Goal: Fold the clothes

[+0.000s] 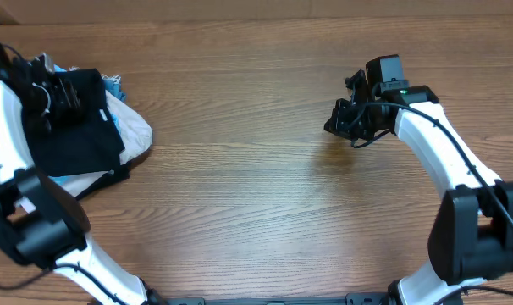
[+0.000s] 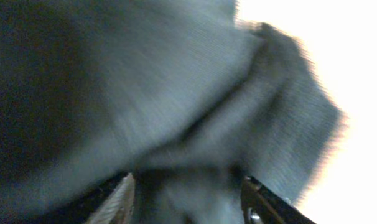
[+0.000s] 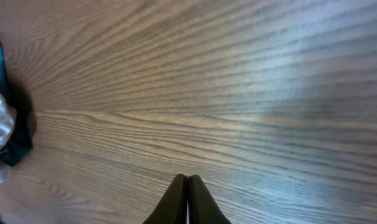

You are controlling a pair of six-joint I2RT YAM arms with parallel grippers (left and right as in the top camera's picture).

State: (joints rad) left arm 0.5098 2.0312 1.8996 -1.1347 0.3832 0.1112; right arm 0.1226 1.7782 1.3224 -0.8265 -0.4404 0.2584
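Squinting at the left wrist view, a soft, thin black shirt [image 2: 176,93] blurs across everything between the tips of the left pincer [image 2: 188,196], so I can't tell if it's gripping or loose. Meanwhile the right pincer [image 3: 186,190] is clenched empty over the streaky wood-grain desk [image 3: 251,93], with the shirt well apart from it, folded on a pale garment [image 1: 136,127].

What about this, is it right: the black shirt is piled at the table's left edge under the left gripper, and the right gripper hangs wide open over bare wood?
No. The right gripper is shut, not wide open: the right wrist view shows its fingers pressed together. The rest holds: the black shirt lies under the left gripper.
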